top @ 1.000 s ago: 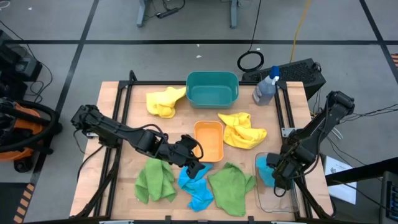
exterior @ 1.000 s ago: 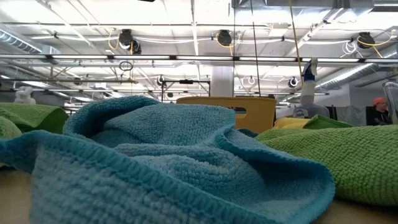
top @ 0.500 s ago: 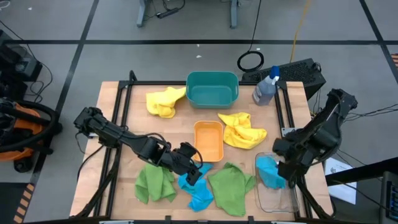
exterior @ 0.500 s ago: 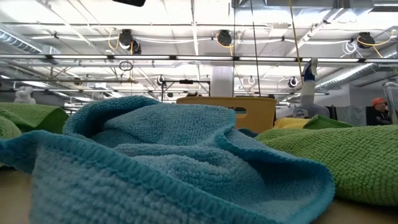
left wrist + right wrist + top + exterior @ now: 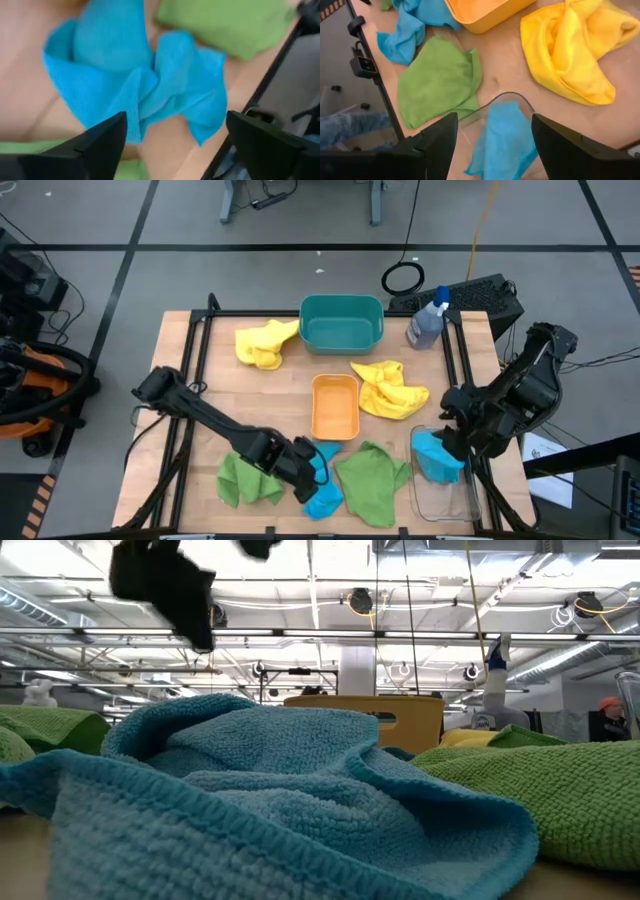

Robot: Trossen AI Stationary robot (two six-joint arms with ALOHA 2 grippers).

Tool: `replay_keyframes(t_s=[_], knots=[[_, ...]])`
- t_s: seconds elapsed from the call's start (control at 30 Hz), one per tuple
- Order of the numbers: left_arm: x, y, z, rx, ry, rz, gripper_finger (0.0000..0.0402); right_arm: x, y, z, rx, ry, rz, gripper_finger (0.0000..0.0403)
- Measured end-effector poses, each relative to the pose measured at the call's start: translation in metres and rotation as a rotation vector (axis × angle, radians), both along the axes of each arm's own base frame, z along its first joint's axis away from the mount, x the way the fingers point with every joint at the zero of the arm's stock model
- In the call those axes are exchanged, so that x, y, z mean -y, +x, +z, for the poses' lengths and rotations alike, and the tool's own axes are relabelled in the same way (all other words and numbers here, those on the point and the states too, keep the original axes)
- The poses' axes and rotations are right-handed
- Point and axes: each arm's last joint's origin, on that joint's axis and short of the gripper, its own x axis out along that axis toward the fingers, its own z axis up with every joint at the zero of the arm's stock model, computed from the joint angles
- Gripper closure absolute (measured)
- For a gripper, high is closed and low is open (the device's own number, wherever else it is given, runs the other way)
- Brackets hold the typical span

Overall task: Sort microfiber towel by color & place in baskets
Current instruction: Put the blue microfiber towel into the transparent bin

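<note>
A blue towel (image 5: 322, 492) lies crumpled near the table's front edge, between two green towels (image 5: 245, 478) (image 5: 372, 482). My left gripper (image 5: 306, 476) hovers open just above the blue towel (image 5: 140, 85); in the low view it shows above the towel (image 5: 165, 580). A second blue towel (image 5: 437, 458) lies in the clear basket (image 5: 450, 498). My right gripper (image 5: 452, 440) is open and empty above that basket's far end (image 5: 505, 100). Two yellow towels (image 5: 263, 344) (image 5: 388, 388) lie on the table. The teal basket (image 5: 342, 322) and the orange basket (image 5: 335, 408) stand in the middle.
A clear spray bottle with a blue top (image 5: 428, 322) stands at the far right corner. Black frame rails run along the table's left side (image 5: 190, 380) and right side (image 5: 462, 370). Bare wood shows left of the orange basket (image 5: 260, 395).
My left gripper has gone toward the table's near edge and down over the blue towel, and now shows in the low view. My right gripper has drawn up and back from the clear basket, and the blue towel stays in the basket.
</note>
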Motion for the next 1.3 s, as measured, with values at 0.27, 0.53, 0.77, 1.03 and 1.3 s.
replay_keyframes(t_s=[0.27, 0.53, 0.77, 1.03, 1.3], knots=[[0.003, 0.007, -0.034, -0.123, -0.008, 0.060, 0.0027, 0.000, 0.000, 0.000, 0.004, 0.004, 0.001, 0.0156], [-0.008, 0.005, -0.036, -0.135, 0.132, 0.078, 0.0027, 0.000, 0.000, 0.000, 0.005, 0.002, 0.001, 0.0156], [-0.016, 0.016, -0.054, -0.119, 0.157, -0.032, 0.0031, 0.000, 0.000, 0.000, 0.003, -0.008, 0.001, 0.0156], [-0.025, 0.027, -0.070, -0.159, 0.057, -0.108, 0.0118, 0.001, 0.001, 0.000, 0.024, -0.030, -0.011, 0.0156], [-0.030, 0.032, -0.083, -0.175, 0.071, -0.104, 0.0250, 0.002, 0.002, 0.000, 0.036, -0.041, -0.024, 0.0156]])
